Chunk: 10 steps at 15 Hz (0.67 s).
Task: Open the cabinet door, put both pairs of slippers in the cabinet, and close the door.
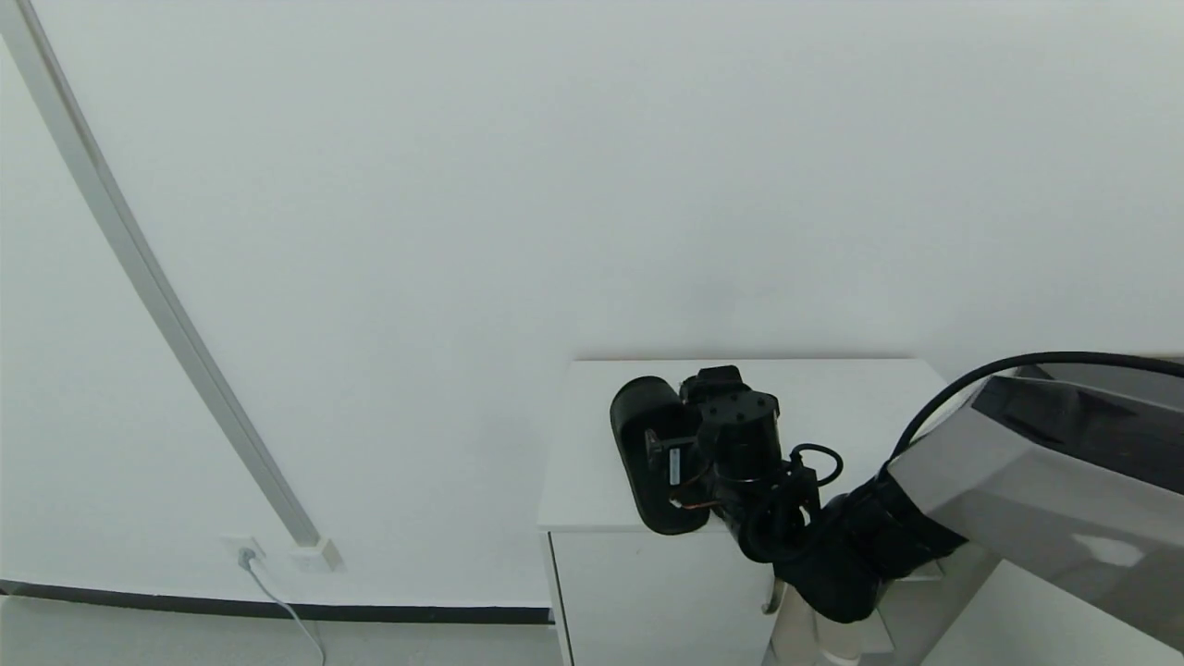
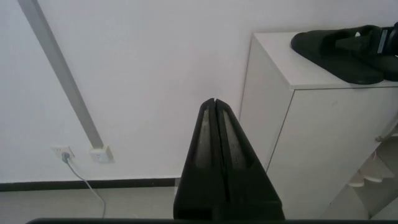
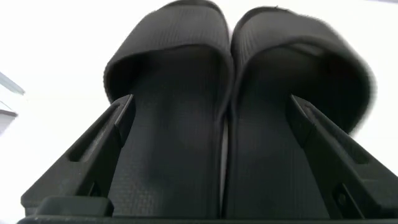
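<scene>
A pair of black slippers point(image 3: 230, 106) lies side by side between the fingers of my right gripper point(image 3: 210, 102), which is open around them. In the head view the slippers point(image 1: 652, 462) lie on the front part of the white cabinet's top point(image 1: 832, 398), with the right gripper point(image 1: 689, 462) at their right side. My left gripper point(image 2: 214, 106) is shut and empty, out in the air to the left of the cabinet point(image 2: 311, 143). White shelves point(image 2: 373, 177) show past the cabinet's front panel, beside a small handle point(image 2: 377, 138).
A white wall stands behind the cabinet. A grey cable duct point(image 1: 157, 287) runs slanting down it to a wall socket point(image 1: 242, 552) with a plugged cable. A dark skirting strip point(image 1: 277, 610) marks the floor line.
</scene>
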### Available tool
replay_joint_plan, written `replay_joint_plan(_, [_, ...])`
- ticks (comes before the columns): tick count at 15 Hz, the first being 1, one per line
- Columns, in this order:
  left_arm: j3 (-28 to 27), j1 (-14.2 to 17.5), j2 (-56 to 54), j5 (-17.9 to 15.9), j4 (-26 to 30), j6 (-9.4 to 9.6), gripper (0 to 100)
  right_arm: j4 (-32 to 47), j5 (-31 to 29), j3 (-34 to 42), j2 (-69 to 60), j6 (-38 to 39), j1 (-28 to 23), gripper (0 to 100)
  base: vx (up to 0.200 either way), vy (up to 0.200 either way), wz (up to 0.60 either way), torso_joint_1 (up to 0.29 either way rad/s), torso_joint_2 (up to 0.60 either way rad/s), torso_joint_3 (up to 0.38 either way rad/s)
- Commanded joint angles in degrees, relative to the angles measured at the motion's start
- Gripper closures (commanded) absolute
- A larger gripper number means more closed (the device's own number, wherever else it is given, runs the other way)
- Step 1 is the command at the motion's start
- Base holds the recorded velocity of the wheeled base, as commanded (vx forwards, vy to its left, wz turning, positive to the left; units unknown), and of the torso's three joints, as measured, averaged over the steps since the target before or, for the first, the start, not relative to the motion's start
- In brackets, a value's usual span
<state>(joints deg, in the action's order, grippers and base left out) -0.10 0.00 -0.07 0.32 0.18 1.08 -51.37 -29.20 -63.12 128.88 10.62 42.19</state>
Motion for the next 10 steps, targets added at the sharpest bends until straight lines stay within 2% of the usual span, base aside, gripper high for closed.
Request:
replay_joint_plan(1, [0.01,0.00,0.07,0.03,-0.09,-0.03,100,0.22,0.37,-4.90,4.28,-0.42,-1.32,0,0.000,0.000,0.00,0.000,0.00,0.000])
replay_joint_plan(10, [0.10,0.00,0.07,0.03,-0.09,-0.12,100,0.39,3.01,-14.92,10.69,-4.11,-4.75,0,0.000,0.000,0.00,0.000,0.00,0.000])
